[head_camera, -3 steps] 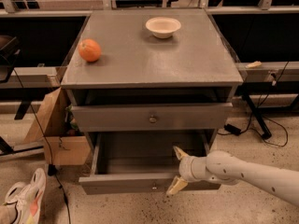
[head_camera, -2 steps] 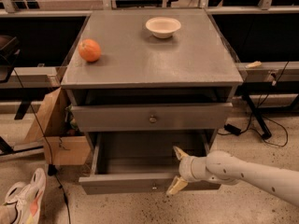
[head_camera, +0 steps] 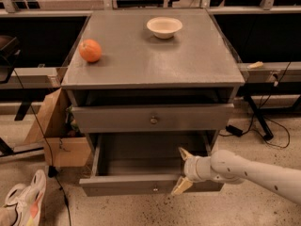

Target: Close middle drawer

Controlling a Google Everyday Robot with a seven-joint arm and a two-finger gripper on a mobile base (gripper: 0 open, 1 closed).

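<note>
Your gripper, fingers spread, sits at the middle drawer front. It's likely stiff wood, so push squarely near the knob.

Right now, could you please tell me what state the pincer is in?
Pincer: open, holding nothing, at the front edge of the pulled-out middle drawer.
</note>
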